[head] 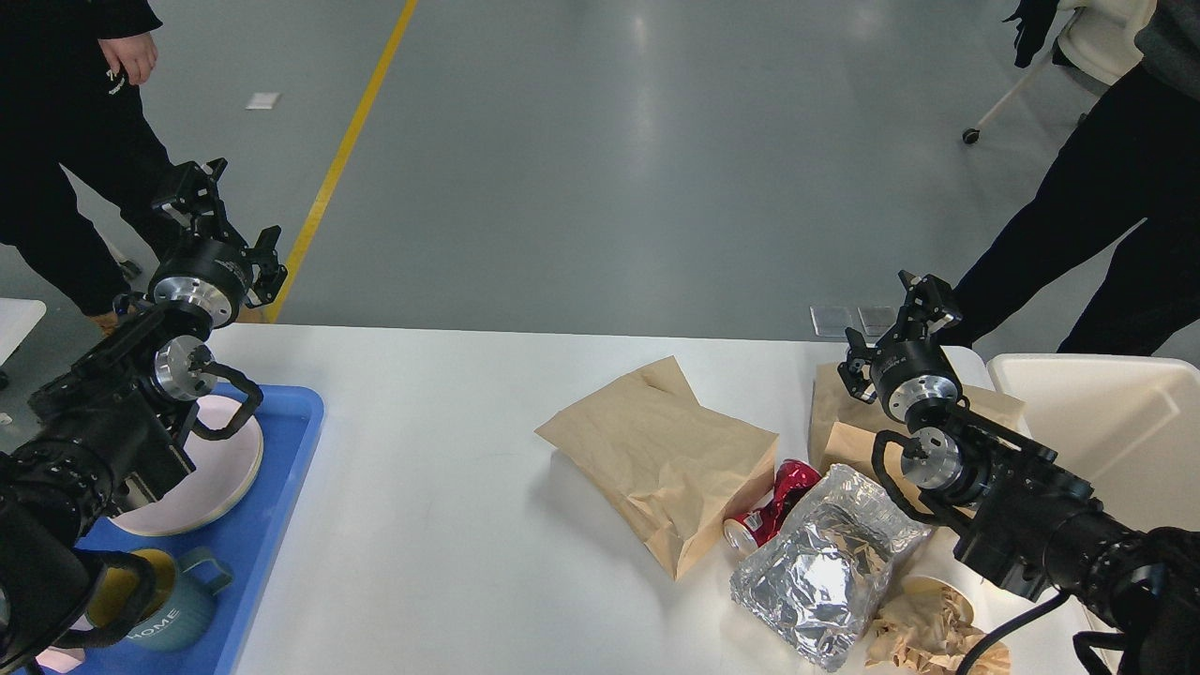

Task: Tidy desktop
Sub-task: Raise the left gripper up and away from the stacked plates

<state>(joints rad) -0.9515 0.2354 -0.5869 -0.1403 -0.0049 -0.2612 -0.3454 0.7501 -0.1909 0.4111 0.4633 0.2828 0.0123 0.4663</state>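
Observation:
The white desktop (441,506) fills the lower view. A flat brown paper bag (656,459) lies at centre right. Beside it sit a crushed red can (773,511) and a crumpled foil bag (825,562). A second brown bag (844,412) lies partly under my right arm. At the front right is a paper cup stuffed with crumpled paper (923,623). My right gripper (886,314) hangs open and empty above that second bag. My left gripper (230,211) is open and empty, raised over the table's far left corner.
A blue tray (267,525) at the left holds a pink plate (230,469) and a teal mug (173,619), both partly hidden by my left arm. A cream bin (1106,431) stands at the right edge. People stand beyond both far corners.

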